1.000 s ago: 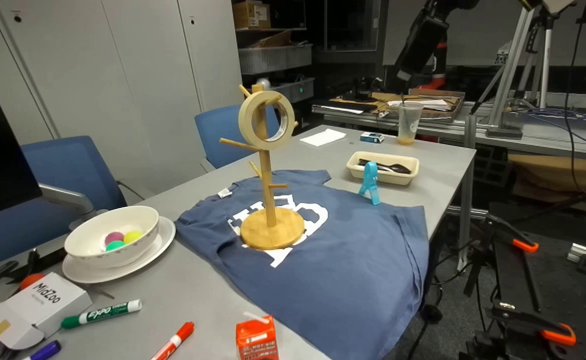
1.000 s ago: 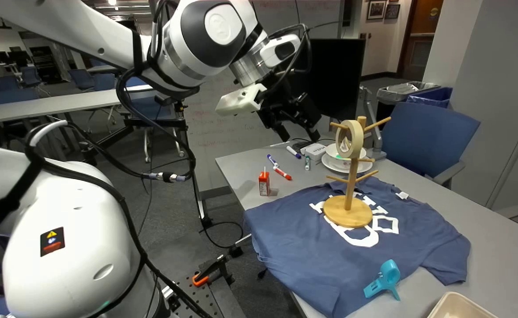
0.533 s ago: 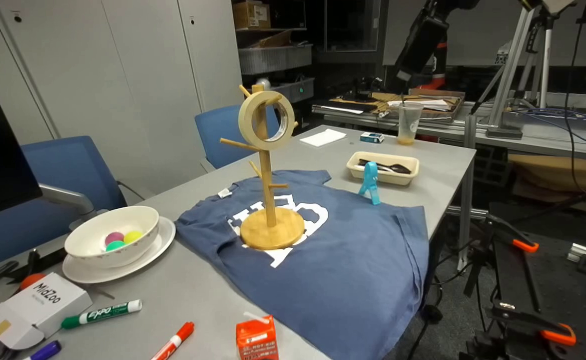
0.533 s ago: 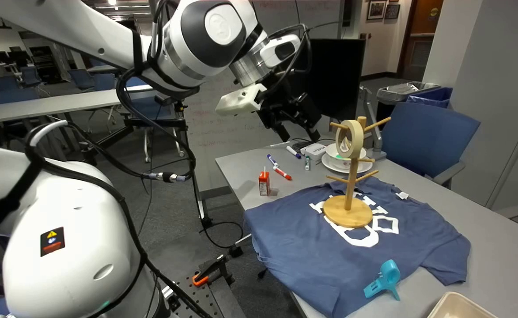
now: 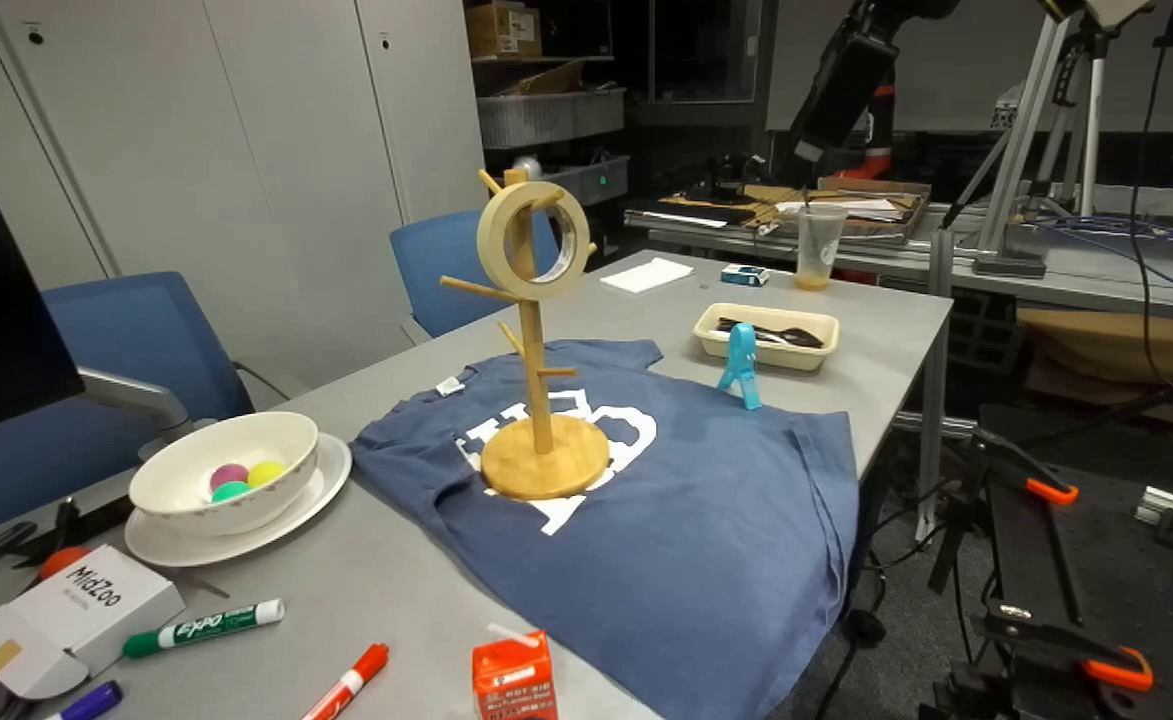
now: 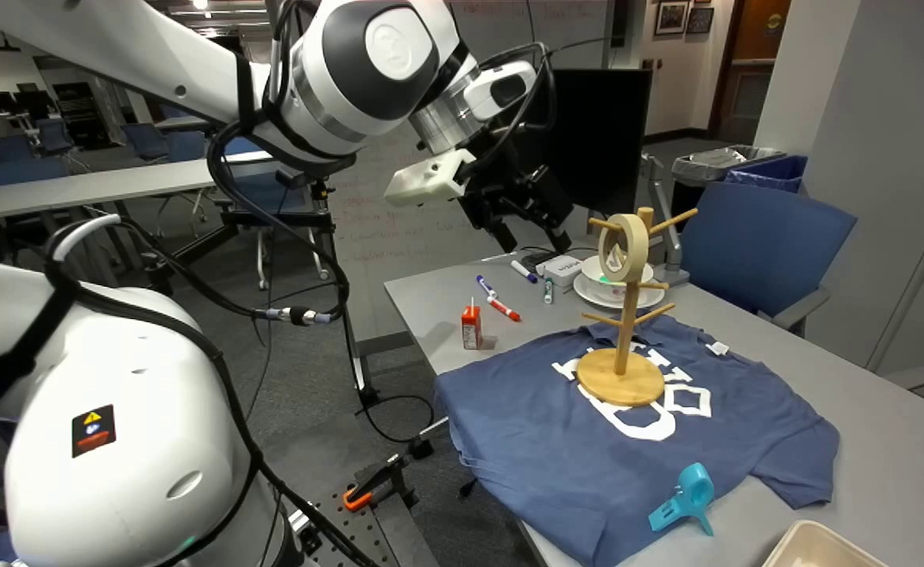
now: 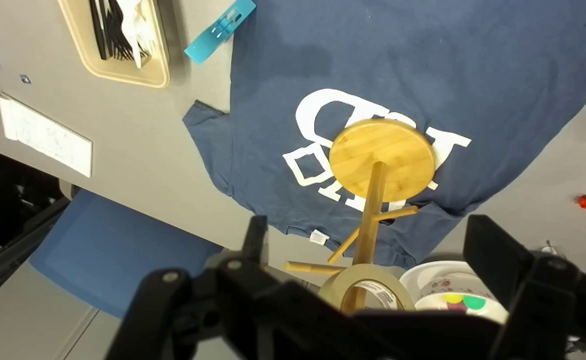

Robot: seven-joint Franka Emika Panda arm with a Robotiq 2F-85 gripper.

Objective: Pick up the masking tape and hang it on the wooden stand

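Wrist view | cream ring of masking tape (image 7: pixel 333 289) hangs on yellowish wooden tree-shaped stand (image 7: pixel 374 197) | our black two-fingered gripper (image 7: pixel 368 221) gapes wide, apart from both | we see grey tabletop (image 7: pixel 138 145) edging the blue T-shirt (image 7: pixel 442 65)

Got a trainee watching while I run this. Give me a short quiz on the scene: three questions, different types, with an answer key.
1. True or false: the claw is shut.
2. Fill in: the bowl sits on a white ____.
3. Where is the masking tape?
A) in the bowl
B) hanging on the wooden stand
C) held by the claw

Key:
1. False; the claw is open.
2. plate
3. B
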